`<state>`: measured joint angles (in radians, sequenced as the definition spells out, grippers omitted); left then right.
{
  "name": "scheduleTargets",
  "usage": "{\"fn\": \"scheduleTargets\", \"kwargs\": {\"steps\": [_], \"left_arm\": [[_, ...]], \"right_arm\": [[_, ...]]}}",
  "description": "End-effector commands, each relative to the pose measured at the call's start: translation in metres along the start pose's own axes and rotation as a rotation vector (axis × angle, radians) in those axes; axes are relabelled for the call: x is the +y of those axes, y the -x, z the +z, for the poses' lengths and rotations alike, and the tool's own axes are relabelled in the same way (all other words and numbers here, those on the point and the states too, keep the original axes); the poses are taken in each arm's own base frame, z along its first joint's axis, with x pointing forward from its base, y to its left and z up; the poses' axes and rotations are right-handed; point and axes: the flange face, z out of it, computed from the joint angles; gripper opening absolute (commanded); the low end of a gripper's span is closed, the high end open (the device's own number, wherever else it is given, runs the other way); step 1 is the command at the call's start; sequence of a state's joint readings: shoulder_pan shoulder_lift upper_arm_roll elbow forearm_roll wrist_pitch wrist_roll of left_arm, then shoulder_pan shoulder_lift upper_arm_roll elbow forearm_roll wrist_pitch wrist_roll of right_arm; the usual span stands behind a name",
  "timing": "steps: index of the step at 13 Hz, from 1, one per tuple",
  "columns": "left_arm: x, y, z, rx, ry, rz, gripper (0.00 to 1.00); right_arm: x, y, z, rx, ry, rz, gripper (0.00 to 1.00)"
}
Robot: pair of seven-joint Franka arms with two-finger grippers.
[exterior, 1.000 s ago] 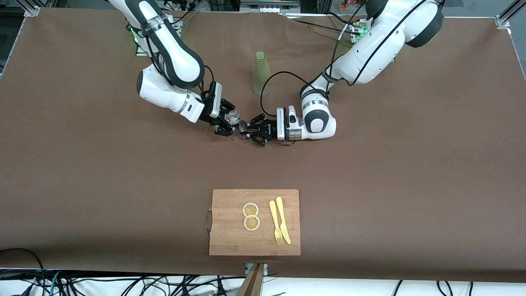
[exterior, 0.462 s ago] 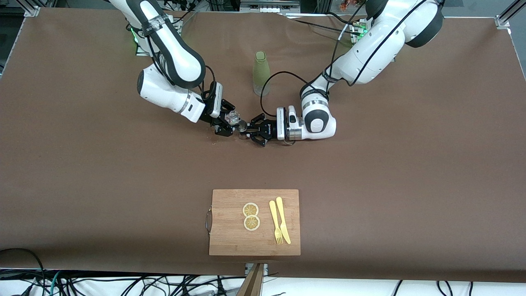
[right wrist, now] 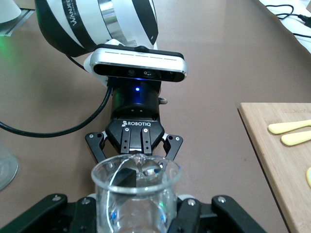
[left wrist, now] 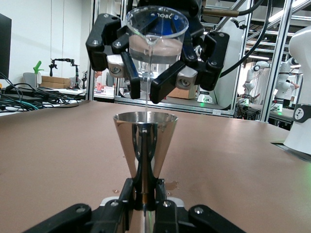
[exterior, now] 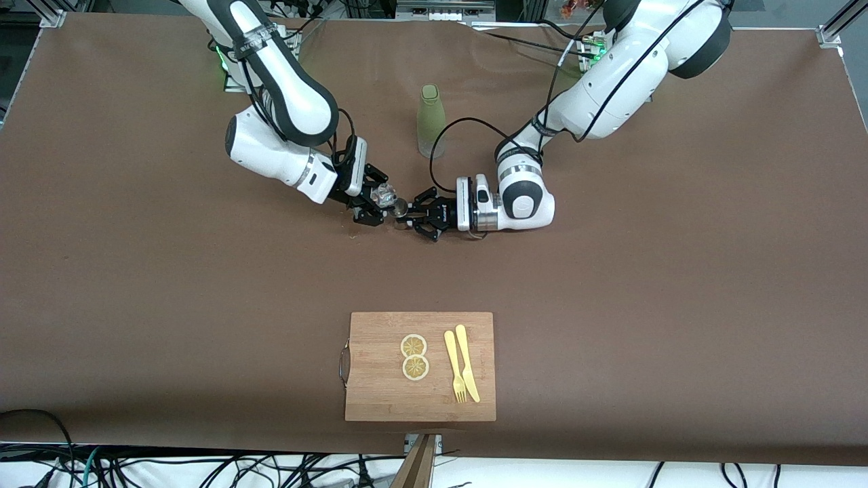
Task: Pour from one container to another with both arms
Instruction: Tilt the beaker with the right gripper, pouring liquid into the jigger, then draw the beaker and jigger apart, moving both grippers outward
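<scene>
Glass beaker (left wrist: 156, 36) pinched by right tool (exterior: 371, 200), tilted over steel cup (left wrist: 145, 145) pinched by left tool (exterior: 415, 217).

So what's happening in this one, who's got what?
Mid-pour. The right end effector holds a clear glass beaker tilted over a metal jigger cup, which the left end effector grips by its narrow waist. A thin stream of liquid runs from the beaker into the cup. Both sit low over the middle of the table, nearer the front camera than the green bottle. The cutting board with lemon slices, fork and knife lies untouched.
</scene>
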<state>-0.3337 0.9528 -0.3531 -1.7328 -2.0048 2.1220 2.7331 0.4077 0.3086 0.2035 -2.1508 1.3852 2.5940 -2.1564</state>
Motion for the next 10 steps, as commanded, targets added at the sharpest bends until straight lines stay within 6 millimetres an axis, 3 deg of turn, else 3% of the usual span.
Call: {"fn": "scheduleTargets", "kwargs": {"steps": [1, 3, 7, 10], "left_arm": [[0.0, 0.0, 0.007, 0.017, -0.035, 0.078, 0.0], [0.0, 0.001, 0.007, 0.016, -0.034, 0.078, 0.0], [-0.007, -0.003, 0.001, 0.02, -0.034, 0.095, 0.0], [-0.009, -0.004, -0.002, 0.021, -0.034, 0.102, 0.0]], "right_arm": [[0.006, -0.004, -0.007, 0.065, -0.028, 0.069, 0.2], [0.006, -0.004, -0.009, 0.12, -0.047, 0.106, 0.2], [0.016, 0.0, -0.035, 0.212, -0.081, 0.135, 0.2], [0.033, 0.021, -0.061, 0.292, -0.106, 0.143, 0.2]]}}
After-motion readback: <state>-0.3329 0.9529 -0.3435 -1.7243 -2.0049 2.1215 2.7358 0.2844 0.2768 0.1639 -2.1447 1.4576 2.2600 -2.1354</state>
